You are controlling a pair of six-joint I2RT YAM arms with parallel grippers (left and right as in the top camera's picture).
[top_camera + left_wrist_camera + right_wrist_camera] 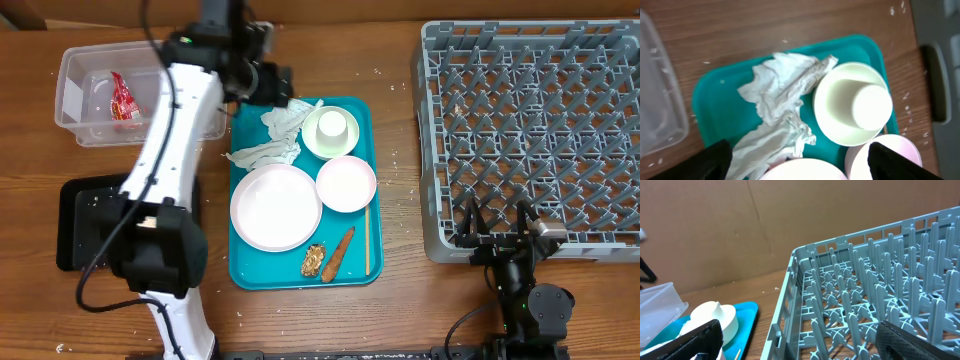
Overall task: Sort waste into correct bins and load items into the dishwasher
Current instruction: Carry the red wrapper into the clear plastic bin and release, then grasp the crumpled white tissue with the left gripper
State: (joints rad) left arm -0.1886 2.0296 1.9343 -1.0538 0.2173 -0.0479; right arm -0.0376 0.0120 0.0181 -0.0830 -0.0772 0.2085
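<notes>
Wooden desk [400,300], teal tray [245,275] at centre. On the tray: crumpled napkins [268,140], a bowl [312,145] with a cup [332,124] on it, large plate [275,208], smaller plate [346,184], carrot-like stick [338,255], brown lump [313,261]. I see the left end effector [800,150] above the napkins, fingers wide apart, holding nothing. Red-and-silver wrapper [122,100] lies in the clear tub [75,75]. Right end effector [497,222] is spread apart, empty, at the near edge of the grey dish rack [530,130].
</notes>
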